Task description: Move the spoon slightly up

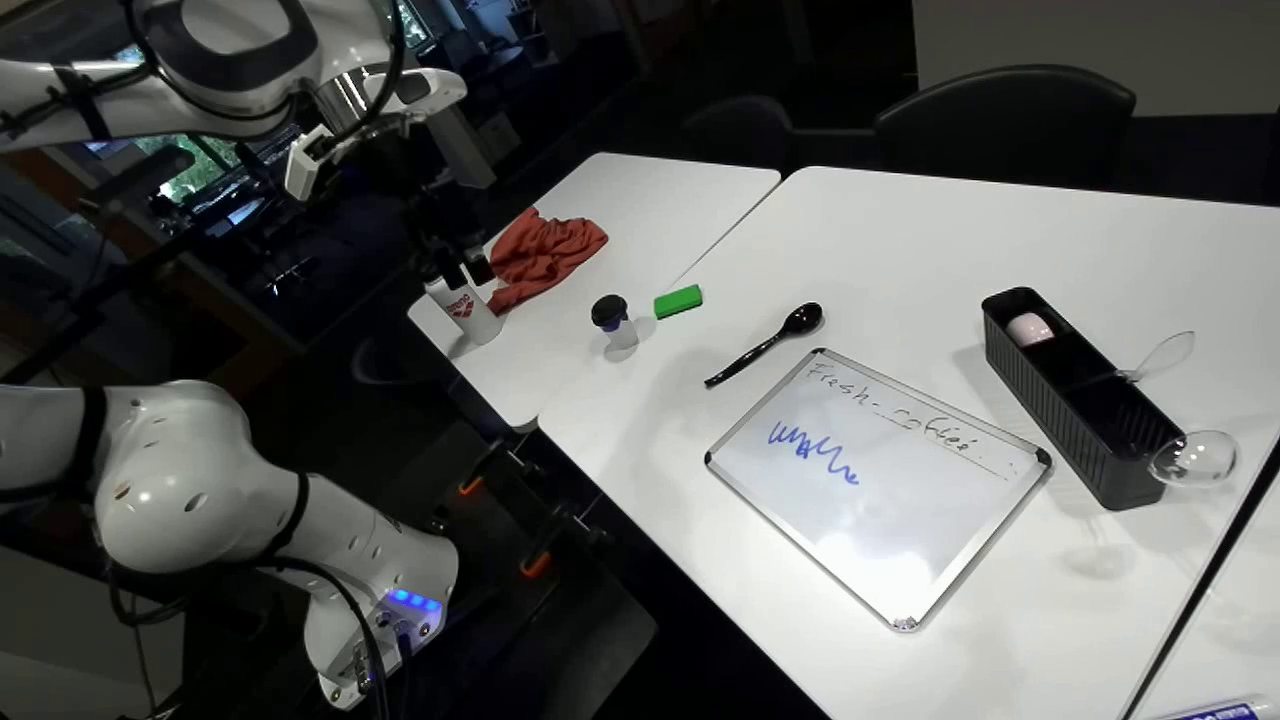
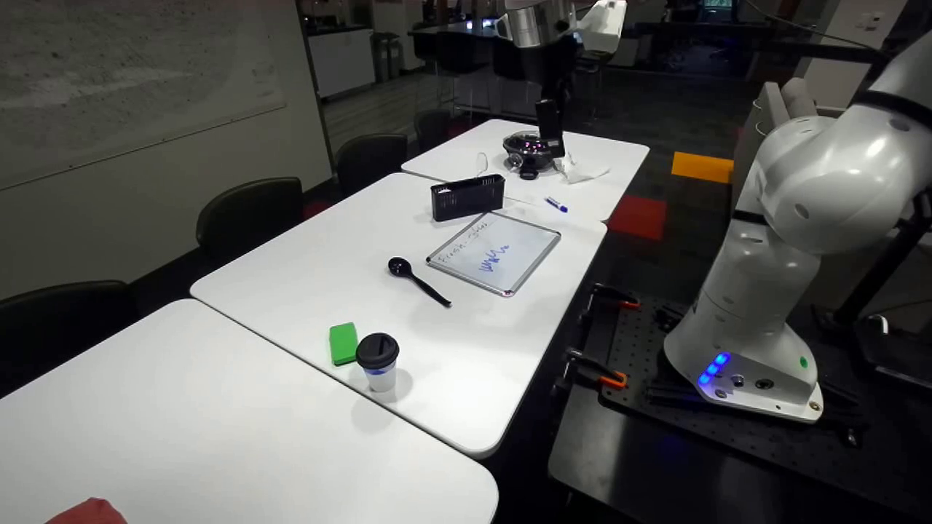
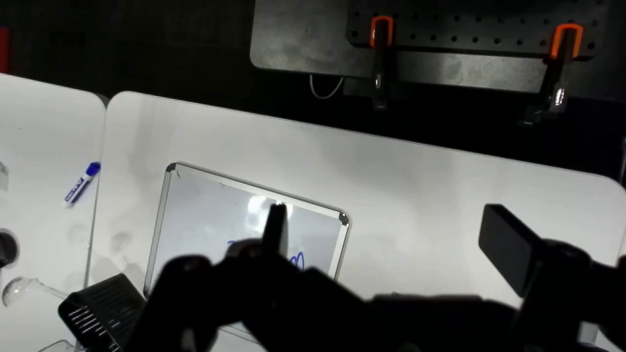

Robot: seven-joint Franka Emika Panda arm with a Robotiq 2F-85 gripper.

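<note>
Spoon (image 1: 768, 345), slim and black, lay flat on the white bench (image 1: 650, 440), just beside the whiteboard (image 1: 880, 490). In an exterior view it sat at about 11 o'clock from the board's middle, its bowl pointing to 2 and its thin handle to 8, with the green block (image 1: 678, 301) near it at 10.

From where I stood, the pincer (image 3: 389, 230) hung well above the bench and well apart from the spoon. In the wrist view its 2 pads (image 3: 506, 252) stood wide apart, holding nothing that I could see; bare bench and a corner of the whiteboard showed between them. I could not pick the spoon out for sure there, since the pincer's dark body hid much towards 6 o'clock.

I took the task to be at its 1st step, the reach, with no grasp made. Next, as I judged it, the pincer needed to travel to the spoon, turn so that its pads faced the handle from either side of that 2-to-8 line, and sink nearly to the bench before squeezing. Then only a small shift seemed called for; whether "up" meant a lift or a slide, the words alone did not settle.
</note>
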